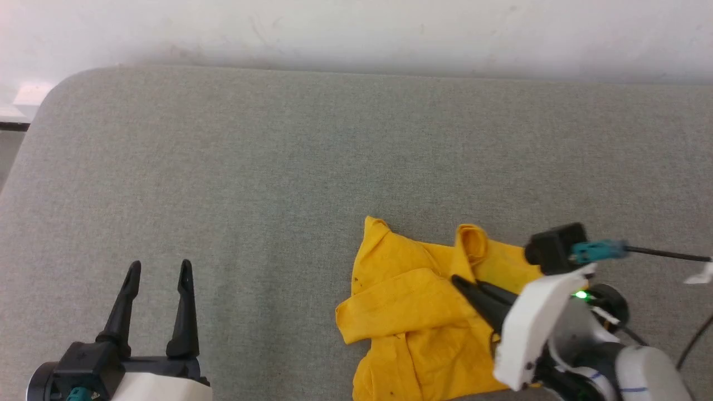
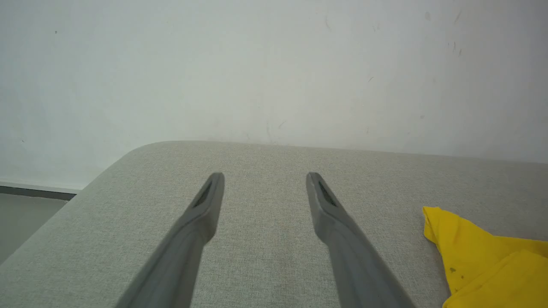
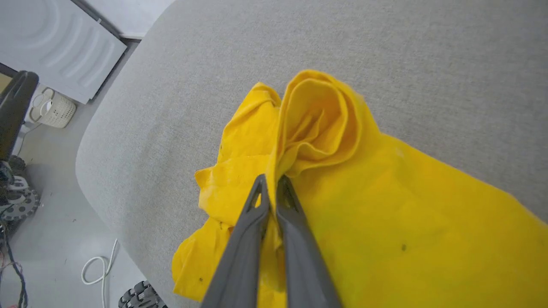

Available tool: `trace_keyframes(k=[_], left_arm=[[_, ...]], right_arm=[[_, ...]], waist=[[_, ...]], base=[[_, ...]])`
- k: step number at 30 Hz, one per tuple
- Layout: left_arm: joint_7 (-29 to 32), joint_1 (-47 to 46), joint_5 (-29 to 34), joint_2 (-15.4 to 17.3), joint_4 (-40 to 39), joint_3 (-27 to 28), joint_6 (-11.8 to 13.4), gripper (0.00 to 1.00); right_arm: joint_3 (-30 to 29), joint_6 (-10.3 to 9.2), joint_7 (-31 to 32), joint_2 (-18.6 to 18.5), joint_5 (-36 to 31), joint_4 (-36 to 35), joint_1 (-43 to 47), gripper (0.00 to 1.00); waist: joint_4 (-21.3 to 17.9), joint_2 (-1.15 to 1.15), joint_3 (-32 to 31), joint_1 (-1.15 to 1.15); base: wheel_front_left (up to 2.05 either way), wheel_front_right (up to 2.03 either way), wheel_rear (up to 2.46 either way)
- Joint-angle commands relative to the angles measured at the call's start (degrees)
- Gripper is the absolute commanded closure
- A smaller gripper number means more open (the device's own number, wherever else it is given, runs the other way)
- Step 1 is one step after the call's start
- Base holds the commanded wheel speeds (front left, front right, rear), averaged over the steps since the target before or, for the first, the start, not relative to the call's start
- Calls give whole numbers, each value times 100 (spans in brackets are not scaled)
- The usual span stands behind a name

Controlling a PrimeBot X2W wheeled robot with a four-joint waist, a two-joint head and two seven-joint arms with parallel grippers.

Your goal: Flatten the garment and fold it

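Right wrist view, closer than head's — right hand (image 3: 269,182) pinches garment (image 3: 406,222) fold; left hand (image 1: 160,268) splayed.

Small bright-yellow cloth garment (image 1: 412,312): crumpled, its layers folded over one another, with small dark specks on the cloth. It lies on the grey fabric surface (image 1: 250,167), right of middle and near the front edge. One fold stands up in a rolled loop.

the left jaws stand wide apart at the head view's lower left, dark fingers (image 1: 182,312) pointing up, holding nothing. the right forearm (image 1: 529,328) reaches in from the lower right, and the right jaws are pinched together on a fold of the garment (image 3: 385,205), tips aimed up-left.
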Motion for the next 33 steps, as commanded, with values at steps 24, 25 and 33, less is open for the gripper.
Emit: trace_keyframes(k=[24,25,33], left_arm=[[-39,-388,-20,-406,499,-167,-248,0],[-40,-400,-15,-425,521,-173,-259,0],[-40,-313,9,-467,561,-57,-302,0]], right_arm=[[1911,-4,175,195,-1363,3036,-1853,63],[1946,-4,146,195,-1285,3042,-1874,5],[1594,-4,-232,196,-669,2554,-1901,0]], waist=[[207,0,148,0],[215,0,139,0],[79,0,63,0]], base=[[0,0,0],[0,0,0],[0,0,0]])
